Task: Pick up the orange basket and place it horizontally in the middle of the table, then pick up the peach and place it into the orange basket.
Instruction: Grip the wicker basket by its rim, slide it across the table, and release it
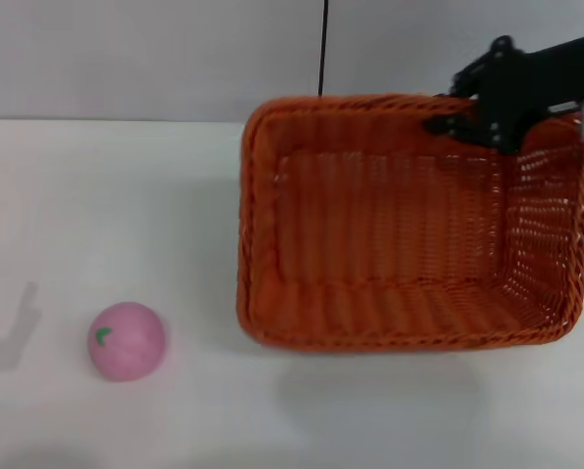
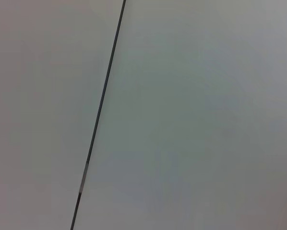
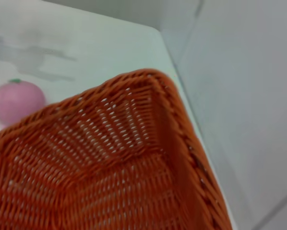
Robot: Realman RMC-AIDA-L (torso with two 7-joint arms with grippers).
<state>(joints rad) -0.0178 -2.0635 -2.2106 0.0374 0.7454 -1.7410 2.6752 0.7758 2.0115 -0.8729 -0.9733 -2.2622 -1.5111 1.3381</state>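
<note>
Right gripper [image 1: 468,122] at the far rim of the orange basket [image 1: 409,244], apparently pinching it near the far right corner. The peach [image 1: 126,340] lies on the table [image 1: 106,195], well apart to the basket's left. Left gripper out of sight.

I found no legible text, label, brand, number or sign in any view. The orange basket [image 1: 409,234], the peach [image 1: 126,341] and the table [image 1: 97,195] all bore none; the peach carried only a green leaf mark at about 10 o'clock.
</note>
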